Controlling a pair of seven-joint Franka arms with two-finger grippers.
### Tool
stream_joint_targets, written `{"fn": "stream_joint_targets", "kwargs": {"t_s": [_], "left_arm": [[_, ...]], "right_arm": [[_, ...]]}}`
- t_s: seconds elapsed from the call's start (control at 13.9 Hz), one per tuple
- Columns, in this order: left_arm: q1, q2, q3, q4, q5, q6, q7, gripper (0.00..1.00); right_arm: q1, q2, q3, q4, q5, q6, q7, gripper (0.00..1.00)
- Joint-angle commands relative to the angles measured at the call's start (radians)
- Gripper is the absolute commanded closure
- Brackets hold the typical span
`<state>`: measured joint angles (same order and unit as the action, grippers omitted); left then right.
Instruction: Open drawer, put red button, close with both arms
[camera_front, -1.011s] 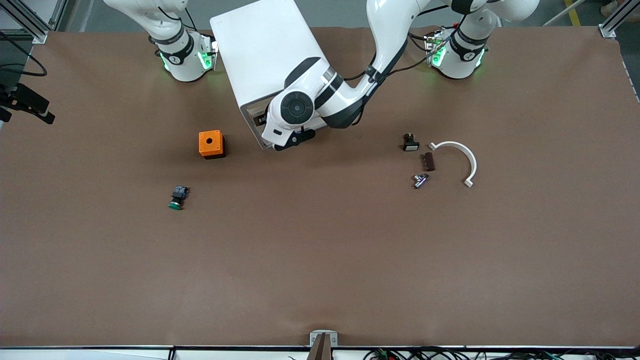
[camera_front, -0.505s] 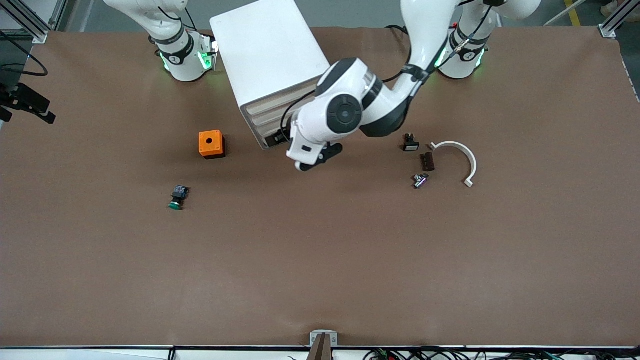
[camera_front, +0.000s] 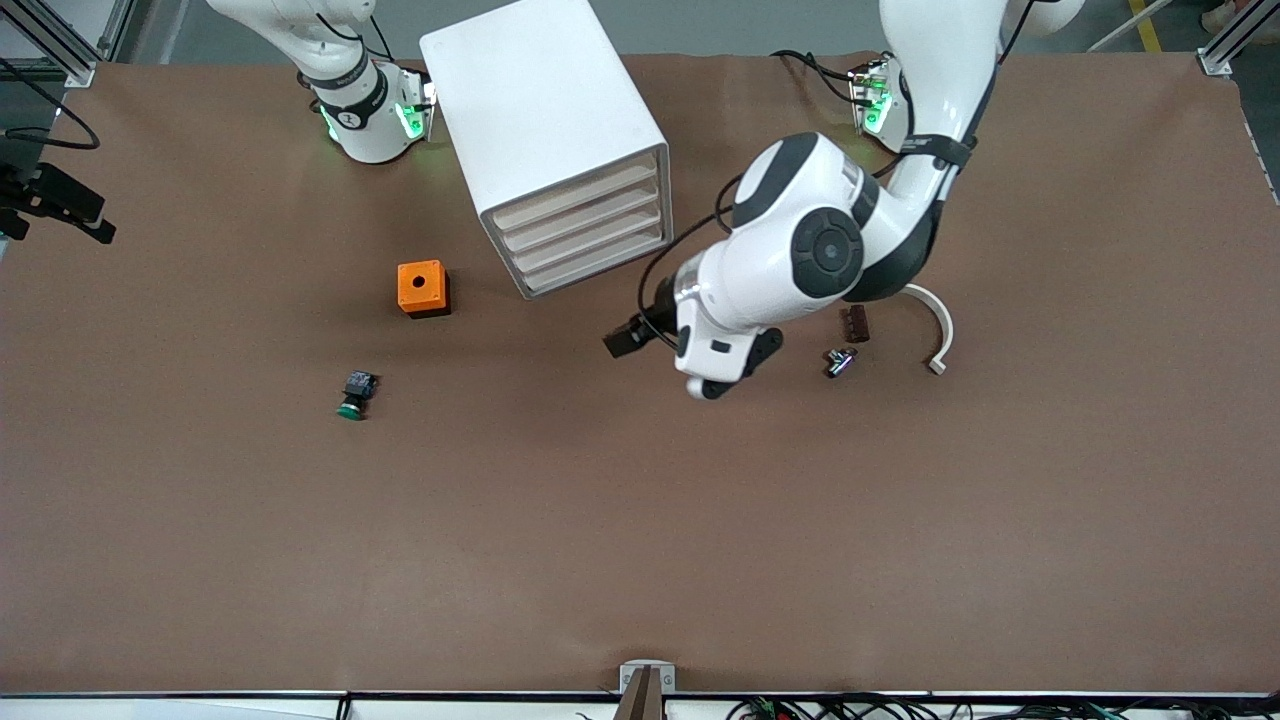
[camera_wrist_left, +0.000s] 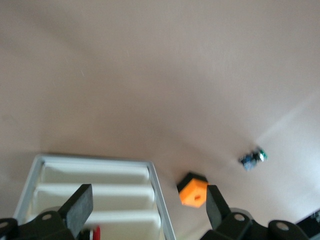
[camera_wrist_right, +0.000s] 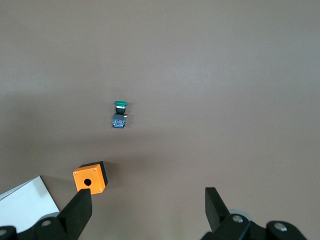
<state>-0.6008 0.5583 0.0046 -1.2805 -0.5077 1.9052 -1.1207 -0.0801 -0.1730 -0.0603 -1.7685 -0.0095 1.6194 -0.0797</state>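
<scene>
Front view, upper middle: big white box cabinet (camera_front: 545, 130) standing on the brown surface (camera_front: 640, 540). Its four shallow drawers with beige front lips (camera_front: 585, 225) all look pushed in flush.

Left arm (camera_front: 905, 200) reaches from its base at the top of the frame to mid-frame. Left end effector (camera_front: 730, 368) hangs over bare surface in front of the cabinet, fingers spread wide and holding nothing. The left wrist view (camera_wrist_left: 147, 217) confirms this: it is released, with the drawer fronts and the orange box seen between the fingers.

Right arm (camera_front: 330, 60) waits by its base. Right end effector (camera_wrist_right: 147, 220) is seen at the far left edge of the front view and in the right wrist view, released and empty, above the surface.

Red button: cannot be located for sure. A small red speck (camera_wrist_left: 96, 232) shows at the lower edge of the left wrist view against the drawer fronts, but what it is cannot be told.

Orange cube box with a round hole (camera_front: 423, 288) sits beside the cabinet, toward the right arm's end. Green-capped push-button (camera_front: 354, 394) lies on its side, nearer the camera than the box.

Toward the left arm's end lie a white curved plastic piece (camera_front: 940, 330), a small dark brown block (camera_front: 856, 323) and a small metallic part (camera_front: 840, 361).

The mark on the right arm's black base ring is too small to read.
</scene>
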Motion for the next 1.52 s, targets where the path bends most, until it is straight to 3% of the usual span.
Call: {"fn": "stream_joint_targets", "kwargs": {"t_s": [0.0, 0.65, 0.94, 1.44], "left_arm": [[0.053, -0.037, -0.006, -0.023, 0.086, -0.005, -0.013, 0.00], [0.168, -0.044, -0.008, -0.017, 0.140, -0.005, -0.004, 0.00], [0.223, -0.061, -0.011, -0.020, 0.138, -0.026, 0.154, 0.00], [0.397, -0.207, -0.011, -0.023, 0.140, -0.398, 0.595, 0.00]], "right_arm": [[-0.004, -0.026, 0.007, -0.022, -0.006, -0.001, -0.006, 0.00], [0.011, -0.026, 0.007, -0.022, 0.011, 0.005, 0.001, 0.00], [0.010, -0.025, 0.004, -0.017, 0.011, 0.005, 0.006, 0.00], [0.008, -0.017, 0.001, 0.013, 0.011, 0.002, 0.008, 0.00]]}}
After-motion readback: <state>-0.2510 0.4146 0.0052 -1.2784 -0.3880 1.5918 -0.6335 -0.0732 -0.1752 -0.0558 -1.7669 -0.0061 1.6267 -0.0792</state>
